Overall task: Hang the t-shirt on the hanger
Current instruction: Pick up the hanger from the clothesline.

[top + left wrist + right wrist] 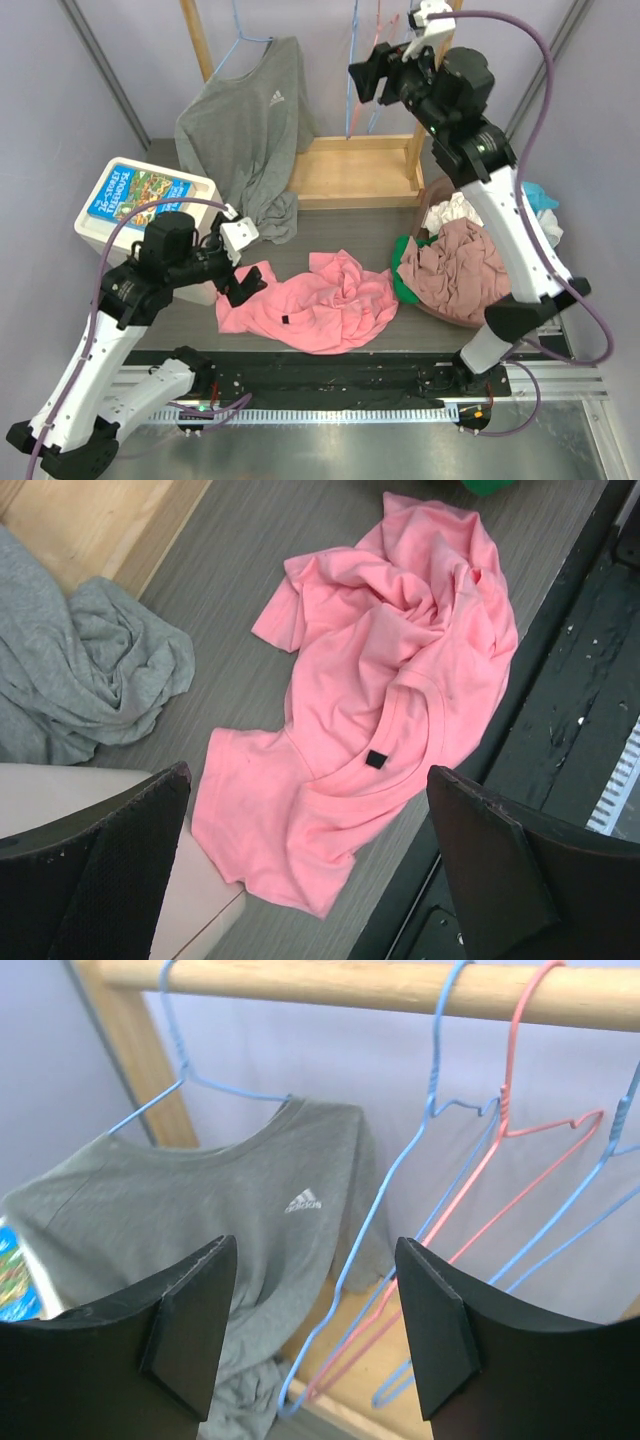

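Left claw [245, 283], jaws wide apart and empty, hovers over the t-shirt [320, 300], which lies crumpled on the desk [330, 225]. Right claw [372, 75], jaws apart and empty, faces the bare hanger [431, 1100] on the wooden rail [300, 980]. Judged progress: nothing grasped, shirt not yet hung. Hanger's hook is cut off.
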Motion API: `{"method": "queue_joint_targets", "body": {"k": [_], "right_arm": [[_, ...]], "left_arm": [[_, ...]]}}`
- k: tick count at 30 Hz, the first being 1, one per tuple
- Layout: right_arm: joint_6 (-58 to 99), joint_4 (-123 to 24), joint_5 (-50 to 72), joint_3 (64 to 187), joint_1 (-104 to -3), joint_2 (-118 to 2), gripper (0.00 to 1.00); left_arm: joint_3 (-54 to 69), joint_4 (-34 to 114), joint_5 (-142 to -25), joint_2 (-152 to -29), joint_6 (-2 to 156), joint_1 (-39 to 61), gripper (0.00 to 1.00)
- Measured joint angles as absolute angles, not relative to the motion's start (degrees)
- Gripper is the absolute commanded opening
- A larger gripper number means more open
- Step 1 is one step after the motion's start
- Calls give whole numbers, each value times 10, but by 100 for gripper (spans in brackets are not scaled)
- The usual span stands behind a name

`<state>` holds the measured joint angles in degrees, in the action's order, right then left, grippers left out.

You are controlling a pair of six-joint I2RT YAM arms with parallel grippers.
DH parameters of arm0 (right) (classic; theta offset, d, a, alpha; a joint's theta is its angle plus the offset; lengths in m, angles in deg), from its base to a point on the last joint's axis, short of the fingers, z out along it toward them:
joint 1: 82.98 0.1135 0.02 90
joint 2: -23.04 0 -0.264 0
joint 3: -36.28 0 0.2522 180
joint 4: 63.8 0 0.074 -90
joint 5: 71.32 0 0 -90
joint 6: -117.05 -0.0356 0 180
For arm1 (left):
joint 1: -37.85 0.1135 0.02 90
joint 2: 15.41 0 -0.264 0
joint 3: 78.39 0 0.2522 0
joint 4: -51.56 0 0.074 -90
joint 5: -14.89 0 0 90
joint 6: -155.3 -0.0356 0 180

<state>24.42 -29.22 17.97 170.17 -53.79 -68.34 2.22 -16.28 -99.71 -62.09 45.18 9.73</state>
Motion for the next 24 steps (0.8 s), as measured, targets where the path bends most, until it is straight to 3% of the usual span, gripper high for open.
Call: {"method": "queue_joint_targets", "body": {"k": [10,13,14,17,20,24], "right_arm": [[186,-350,234,1745,-549,-842,58],[180,-364,247,1745,-549,-858,48],[178,-370,251,1746,-550,-862,35],[176,-386,257,1748,-551,-871,15],[171,-400,257,1751,-553,-876,1],[168,-427,254,1752,-553,-876,1]], "left_arm": [[22,-155,-998,-585,489,102,100],[21,-154,-998,-576,490,102,100],[21,-153,-998,-574,491,102,100],[19,-151,-998,-573,491,102,100],[15,-149,-998,-571,491,102,100],[8,-142,-997,-568,490,102,100]]}}
